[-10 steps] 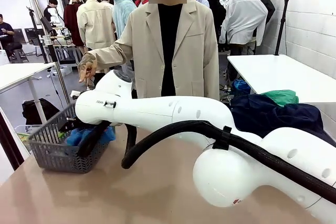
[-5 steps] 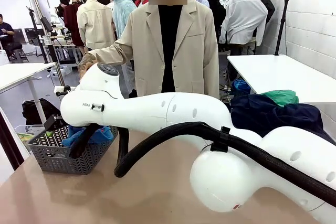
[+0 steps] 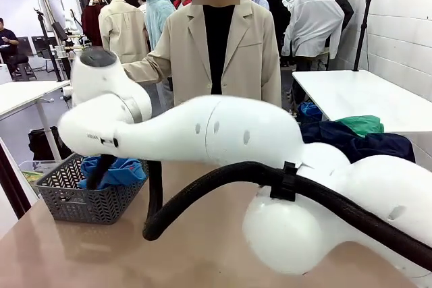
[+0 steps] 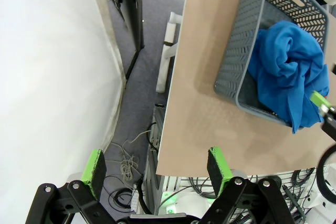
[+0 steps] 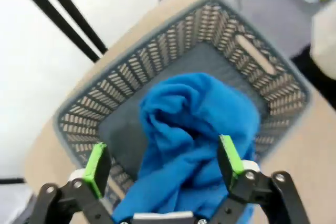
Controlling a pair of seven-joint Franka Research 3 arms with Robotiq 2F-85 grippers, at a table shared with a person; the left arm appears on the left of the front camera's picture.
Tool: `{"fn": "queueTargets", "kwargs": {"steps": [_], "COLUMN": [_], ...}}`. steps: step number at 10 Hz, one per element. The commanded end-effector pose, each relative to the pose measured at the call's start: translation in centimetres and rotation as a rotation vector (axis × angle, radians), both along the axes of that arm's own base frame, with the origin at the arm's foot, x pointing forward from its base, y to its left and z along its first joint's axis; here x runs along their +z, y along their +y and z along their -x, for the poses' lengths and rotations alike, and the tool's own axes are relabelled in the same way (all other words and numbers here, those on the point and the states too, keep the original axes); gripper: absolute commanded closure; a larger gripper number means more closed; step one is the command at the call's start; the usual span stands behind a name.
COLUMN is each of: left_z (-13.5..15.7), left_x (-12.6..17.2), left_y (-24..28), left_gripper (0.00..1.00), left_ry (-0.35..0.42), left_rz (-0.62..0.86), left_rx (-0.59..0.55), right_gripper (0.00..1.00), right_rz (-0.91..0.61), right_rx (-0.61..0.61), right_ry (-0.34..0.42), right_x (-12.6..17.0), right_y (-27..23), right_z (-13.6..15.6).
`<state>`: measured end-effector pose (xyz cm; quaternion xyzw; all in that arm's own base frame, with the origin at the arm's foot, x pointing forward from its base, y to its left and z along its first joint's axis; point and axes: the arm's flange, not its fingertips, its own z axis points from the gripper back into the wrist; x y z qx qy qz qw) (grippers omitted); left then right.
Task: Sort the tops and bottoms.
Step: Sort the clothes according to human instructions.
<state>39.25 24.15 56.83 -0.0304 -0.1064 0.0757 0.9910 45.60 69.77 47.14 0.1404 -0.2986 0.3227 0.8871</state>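
The bright blue garment (image 5: pixel 194 135) lies bunched in the grey basket (image 5: pixel 252 56), one edge spilling over its rim, likely because it was just dropped there as the first sorted piece. Directly above the basket hangs the right gripper (image 5: pixel 164 169), jaws spread wide and holding nothing. The left gripper (image 4: pixel 156 166) is also open and empty, off the surface's (image 4: pixel 210 124) edge beside the basket. Far right of the basket, three garments wait in one heap: emerald green (image 3: pixel 364 125), dark navy (image 3: pixel 378 145) and blue (image 3: pixel 324 133).

right arm (image 3: pixel 223 139) hides most of the navy garment (image 3: pixel 378 146).
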Motion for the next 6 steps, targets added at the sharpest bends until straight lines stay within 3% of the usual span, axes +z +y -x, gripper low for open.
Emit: {"fn": "queueTargets", "kwargs": {"steps": [1, 2, 3, 6], "left_z": [-0.1, -0.1, -0.1, -0.1], "left_x": [0.2, 0.2, 0.2, 0.2], "left_y": [0.0, 0.0, 0.0, 0.0], "left_gripper": [0.0, 0.0, 0.0, 0.0], "left_ry": [0.005, 0.005, 0.005, 0.005], "left_rz": [0.008, 0.008, 0.008, 0.008], "left_rx": [0.01, 0.01, 0.01, 0.01], "right_gripper": [0.0, 0.0, 0.0, 0.0], "right_rz": [0.114, 0.16, 0.047, 0.047], "right_rx": [-0.158, -0.244, -0.074, -0.074], "right_ry": [0.113, 0.207, 0.034, 0.034], "right_x": [6.4, 8.1, 3.0, 3.0], "right_y": [4.9, 2.9, -0.6, -0.6], "right_z": [-0.3, 0.9, 1.6, 1.6]}}
